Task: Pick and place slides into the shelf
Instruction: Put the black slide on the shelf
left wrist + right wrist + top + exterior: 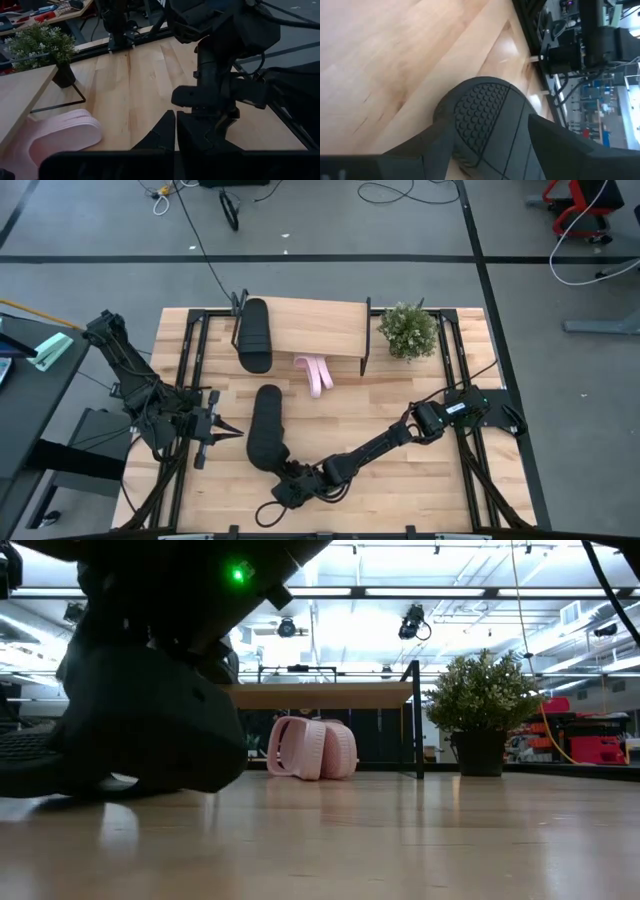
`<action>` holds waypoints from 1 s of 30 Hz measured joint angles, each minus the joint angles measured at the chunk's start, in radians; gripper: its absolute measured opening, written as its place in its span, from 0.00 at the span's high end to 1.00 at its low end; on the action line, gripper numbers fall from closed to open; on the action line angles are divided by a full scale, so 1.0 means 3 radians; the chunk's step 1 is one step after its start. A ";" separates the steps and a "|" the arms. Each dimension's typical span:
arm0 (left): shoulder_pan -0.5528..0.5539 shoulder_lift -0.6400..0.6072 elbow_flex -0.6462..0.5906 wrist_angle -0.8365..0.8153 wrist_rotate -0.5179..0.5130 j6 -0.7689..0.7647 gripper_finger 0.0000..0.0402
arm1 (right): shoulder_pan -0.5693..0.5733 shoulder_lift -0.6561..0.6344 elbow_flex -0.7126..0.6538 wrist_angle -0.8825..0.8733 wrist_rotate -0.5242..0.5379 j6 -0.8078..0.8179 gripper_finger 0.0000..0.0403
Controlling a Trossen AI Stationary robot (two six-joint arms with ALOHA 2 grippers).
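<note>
The black slide (266, 425) lies lower centre on the desk (400, 480); the right gripper (290, 485) is part open around its heel end. Light, flexible, grippy rubber: grip the sole edge. Left gripper (232, 432) looks nearly closed, empty.

My right gripper (285, 485) covers the near end of the black slide (266, 426) on the table, so from above I cannot make out its heel. In my right wrist view that slide's (482, 117) studded sole fills the space between my fingers (560, 150), and the picture's edge cuts off both. In the low view the slide (150, 730) and my arm above it are one dark mass, blocking the shelf's (330, 695) left end. The pink slides (315, 373) lie partly under the shelf's board (315, 328); their far ends are hidden. Whether my left gripper's (232, 431) fingertips touch each other is too small to tell.
</note>
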 joint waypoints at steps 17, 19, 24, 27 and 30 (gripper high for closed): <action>0.0000 -0.0001 0.0000 0.0000 0.0001 -0.0005 0.94 | 0.0086 -0.0349 -0.0001 -0.0669 -0.0017 0.0039 0.36; 0.0000 -0.0001 0.0000 0.0001 0.0000 -0.0005 0.94 | 0.0081 -0.0331 -0.0001 -0.0848 -0.0018 0.0019 0.36; 0.0000 0.0000 0.0000 0.0006 0.0000 -0.0006 0.95 | -0.0017 -0.0314 -0.0064 -0.0816 -0.0137 -0.0041 0.36; 0.0000 -0.0001 0.0000 0.0006 0.0000 -0.0006 0.97 | -0.0082 -0.0310 -0.0112 -0.0851 -0.0148 -0.0243 0.36; 0.0000 -0.0001 0.0000 0.0004 0.0000 -0.0004 0.97 | -0.0130 -0.0313 -0.0167 -0.0801 -0.0250 -0.0383 0.36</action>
